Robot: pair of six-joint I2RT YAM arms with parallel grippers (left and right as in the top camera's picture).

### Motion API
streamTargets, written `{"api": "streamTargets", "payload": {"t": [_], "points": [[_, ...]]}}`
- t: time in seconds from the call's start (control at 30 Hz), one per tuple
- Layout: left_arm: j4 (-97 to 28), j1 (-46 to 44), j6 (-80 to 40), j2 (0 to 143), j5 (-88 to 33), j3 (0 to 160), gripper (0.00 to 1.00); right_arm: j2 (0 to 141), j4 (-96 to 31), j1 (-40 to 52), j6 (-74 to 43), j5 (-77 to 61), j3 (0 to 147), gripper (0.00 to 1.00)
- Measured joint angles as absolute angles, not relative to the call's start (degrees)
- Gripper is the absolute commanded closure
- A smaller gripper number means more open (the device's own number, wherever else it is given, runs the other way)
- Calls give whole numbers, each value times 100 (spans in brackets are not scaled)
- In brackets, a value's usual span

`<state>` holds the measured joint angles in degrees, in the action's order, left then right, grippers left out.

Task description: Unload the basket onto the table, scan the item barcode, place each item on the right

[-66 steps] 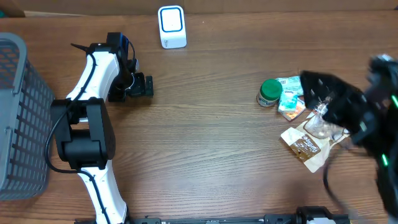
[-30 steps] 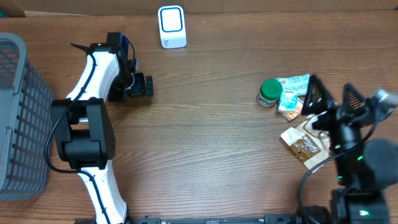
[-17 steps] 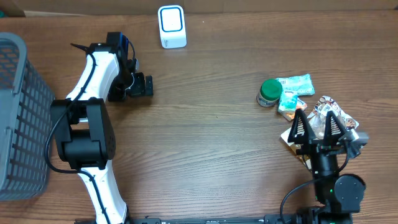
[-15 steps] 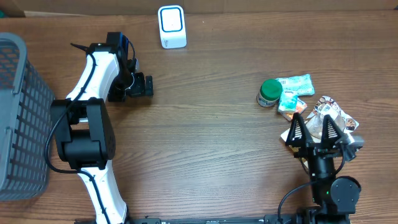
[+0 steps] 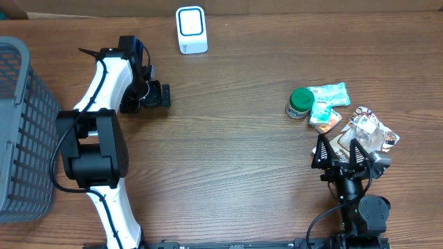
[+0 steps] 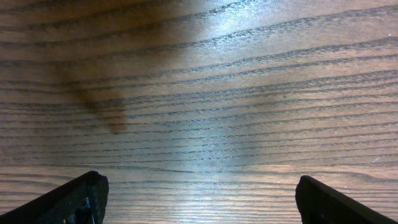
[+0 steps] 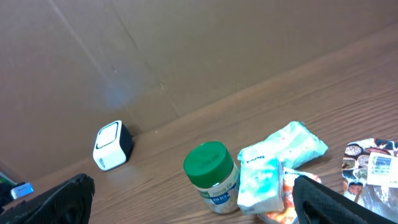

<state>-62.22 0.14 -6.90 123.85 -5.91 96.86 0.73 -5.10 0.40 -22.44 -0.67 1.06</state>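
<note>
The white barcode scanner (image 5: 192, 30) stands at the far edge of the table, also seen small in the right wrist view as the scanner (image 7: 111, 146). The items lie in a cluster at the right: a green-lidded jar (image 5: 300, 102) (image 7: 212, 174), teal packets (image 5: 325, 93) (image 7: 261, 183), an orange packet (image 5: 325, 123) and a clear snack bag (image 5: 370, 131) (image 7: 373, 165). My right gripper (image 5: 339, 153) (image 7: 196, 211) is open and empty, just in front of the cluster and pointing at it. My left gripper (image 5: 156, 95) (image 6: 202, 208) is open over bare wood.
A grey mesh basket (image 5: 21, 124) stands at the left edge of the table. The left arm (image 5: 104, 138) stretches from the front edge toward the back left. A brown cardboard wall (image 7: 186, 56) rises behind the table.
The right arm has drawn back from above the item cluster toward the front edge, its gripper staying open. The snack bag now lies uncovered. The left arm has not moved.
</note>
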Motion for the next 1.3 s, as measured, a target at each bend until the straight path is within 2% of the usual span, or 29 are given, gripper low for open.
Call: {"api": "streamTargets", "payload": {"t": [1.03,1.13,1.3], "points": [[-6224,-32,-690,12285,-574,9686,1,73,-513,40,-2244,-108,106,0],[-6222,-281,-690,11893,-550,9686,0,73,-513,40,-2246,-108,106,0],[-6165,-1243,-690,10626,-537,9686,1,73,-513,40,-2246,-108,106,0]]}}
